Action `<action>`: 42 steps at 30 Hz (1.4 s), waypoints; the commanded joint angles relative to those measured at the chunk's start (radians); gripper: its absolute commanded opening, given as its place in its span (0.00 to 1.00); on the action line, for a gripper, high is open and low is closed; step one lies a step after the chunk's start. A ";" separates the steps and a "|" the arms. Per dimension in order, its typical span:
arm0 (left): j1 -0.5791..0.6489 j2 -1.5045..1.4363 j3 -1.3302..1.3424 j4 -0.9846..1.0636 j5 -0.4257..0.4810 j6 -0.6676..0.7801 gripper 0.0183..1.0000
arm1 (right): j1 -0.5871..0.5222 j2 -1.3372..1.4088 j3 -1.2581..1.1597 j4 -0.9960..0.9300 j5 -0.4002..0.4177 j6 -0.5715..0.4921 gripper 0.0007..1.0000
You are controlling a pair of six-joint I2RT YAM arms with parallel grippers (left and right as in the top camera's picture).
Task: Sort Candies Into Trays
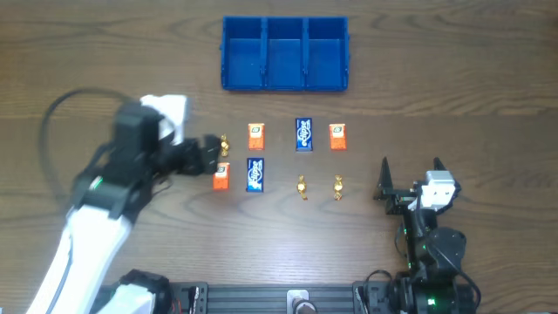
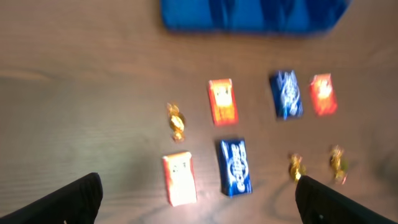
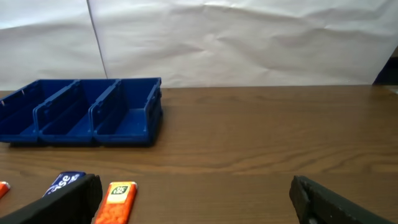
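The blue tray (image 1: 285, 80), split into three compartments side by side, sits at the far middle of the wooden table (image 1: 488, 96). All eight candies lie on the table nearer the arms, apart from the tray, in two loose rows. The far row, left to right, is the first gold sweet (image 1: 223, 144), the far-left orange packet (image 1: 255, 135), the far blue packet (image 1: 303, 134) and the far-right orange packet (image 1: 337, 136). The near row is the near orange packet (image 1: 221, 177), the near blue packet (image 1: 255, 174), the middle gold sweet (image 1: 302, 187) and the right gold sweet (image 1: 337, 187). The left gripper (image 2: 198, 185) hangs above the left end of the rows with its fingers spread wide and nothing between them – its wrist view looks down on the near orange packet. The right gripper (image 1: 411, 173) sits low, to the right of the candies and apart from them, its fingers likewise spread and pinching nothing.
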 commanded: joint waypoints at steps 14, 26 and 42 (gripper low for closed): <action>-0.129 0.691 0.038 -0.023 -0.151 -0.263 0.96 | -0.006 -0.006 -0.001 -0.006 -0.003 -0.011 1.00; -0.161 0.745 0.038 0.016 -0.173 -0.262 0.57 | -0.006 -0.006 -0.001 -0.006 -0.003 -0.011 1.00; -0.148 0.831 0.841 -0.338 -0.285 -0.275 0.30 | -0.006 -0.006 -0.001 -0.006 -0.003 -0.011 1.00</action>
